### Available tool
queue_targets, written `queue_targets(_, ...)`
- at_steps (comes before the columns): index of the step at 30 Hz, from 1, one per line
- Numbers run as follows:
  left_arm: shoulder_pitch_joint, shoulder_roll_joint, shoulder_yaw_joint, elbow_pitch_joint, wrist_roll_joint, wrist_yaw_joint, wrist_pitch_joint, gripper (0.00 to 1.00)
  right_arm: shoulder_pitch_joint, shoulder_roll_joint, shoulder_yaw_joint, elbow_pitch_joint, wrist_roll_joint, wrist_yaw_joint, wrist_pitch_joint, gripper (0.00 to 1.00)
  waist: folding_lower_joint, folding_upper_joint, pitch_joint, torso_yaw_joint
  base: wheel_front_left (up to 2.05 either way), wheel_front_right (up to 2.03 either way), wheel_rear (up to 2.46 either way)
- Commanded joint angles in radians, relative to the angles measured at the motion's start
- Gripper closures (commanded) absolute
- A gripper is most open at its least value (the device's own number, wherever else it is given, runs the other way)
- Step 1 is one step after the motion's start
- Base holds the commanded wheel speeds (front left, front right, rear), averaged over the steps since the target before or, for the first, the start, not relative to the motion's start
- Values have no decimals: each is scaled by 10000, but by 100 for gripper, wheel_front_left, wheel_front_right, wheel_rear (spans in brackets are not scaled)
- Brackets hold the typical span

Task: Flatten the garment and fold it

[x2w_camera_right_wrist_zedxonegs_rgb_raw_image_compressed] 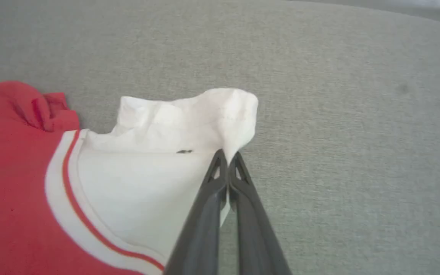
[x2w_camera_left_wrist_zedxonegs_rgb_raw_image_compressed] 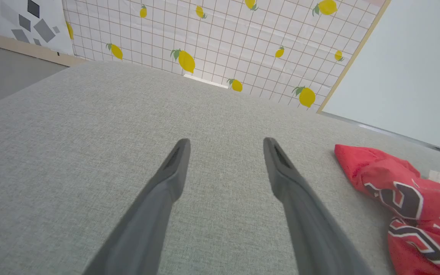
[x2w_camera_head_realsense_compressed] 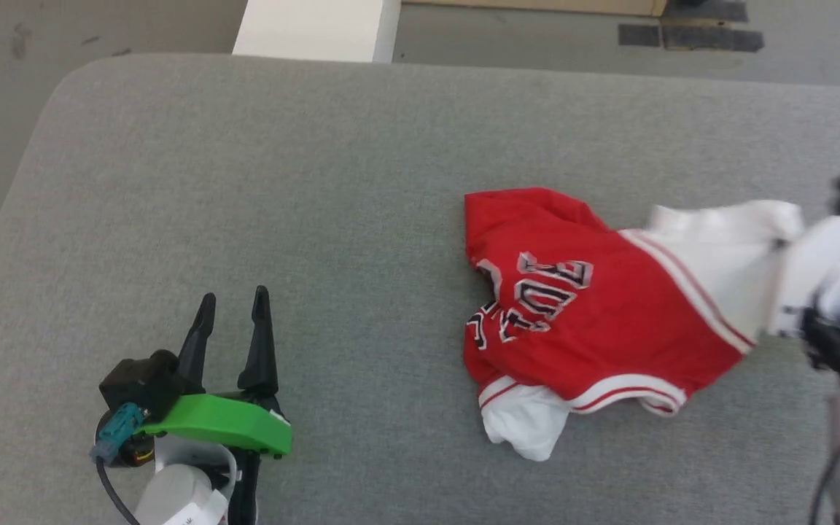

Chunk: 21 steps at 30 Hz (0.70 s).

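The garment (x2w_camera_head_realsense_compressed: pixel 595 313), a red jersey T-shirt with white sleeves and black lettering, lies crumpled on the right half of the grey table (x2w_camera_head_realsense_compressed: pixel 318 182). Its red body (x2w_camera_left_wrist_zedxonegs_rgb_raw_image_compressed: pixel 407 198) shows at the right edge of the left wrist view. My right gripper (x2w_camera_right_wrist_zedxonegs_rgb_raw_image_compressed: pixel 227 154) is shut on the edge of the garment's white sleeve (x2w_camera_right_wrist_zedxonegs_rgb_raw_image_compressed: pixel 189 122) at the shirt's right end; in the head view only its blurred white wrist (x2w_camera_head_realsense_compressed: pixel 839 277) shows there. My left gripper (x2w_camera_head_realsense_compressed: pixel 234 300) stands open over bare table at the lower left, well away from the shirt, its fingers (x2w_camera_left_wrist_zedxonegs_rgb_raw_image_compressed: pixel 174 164) holding nothing.
The table's rounded far-left corner (x2w_camera_head_realsense_compressed: pixel 77 73) and left edge drop to the floor. A white block (x2w_camera_head_realsense_compressed: pixel 314 29) stands beyond the far edge. A lemon-print wall (x2w_camera_left_wrist_zedxonegs_rgb_raw_image_compressed: pixel 220 46) and a pale panel (x2w_camera_left_wrist_zedxonegs_rgb_raw_image_compressed: pixel 414 68) rise behind the table.
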Motion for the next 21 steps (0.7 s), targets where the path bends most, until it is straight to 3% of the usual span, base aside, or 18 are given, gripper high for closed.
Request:
queue_targets(1,-6,-68,28,36,137,-49,-37,0,477,-73,-470,-275,14,-13,-59,100,0,0,-295,-303,0,0,0)
queue_targets(5,75,-122,28,177,143,-91,-37,0,1721,90,-1997,-1094,-88,-13,213,100,0,0,-480,-530,0,0,0)
queue_targets(10,77,-138,18,352,80,-150,-37,0,3139,549,-3021,-1652,58,-13,514,100,0,0,-569,-724,0,0,0)
queue_targets(12,79,-114,-26,460,31,-191,-3,0,3297,676,-3019,-1916,289,-13,94,0,0,0,-602,-801,0,0,0)
queue_targets(14,64,-94,-53,547,-5,-212,19,0,3304,733,-2874,-2210,611,-13,-590,0,0,0,-669,-844,0,0,0)
queue_targets(15,57,-111,-82,628,-159,-233,151,0,3153,758,-2691,-2541,1420,-13,-1956,0,0,0,-804,-885,0,0,0)
queue_targets(17,82,-143,-142,655,-380,-273,398,0,3188,761,-2577,-2686,1858,-13,-2787,0,0,0,-932,-901,0,0,0)
queue_targets(21,70,-258,-702,532,-1240,-428,1961,0,3526,763,-2294,-2620,2189,-13,-3552,0,0,0,-1180,-867,0,0,0)
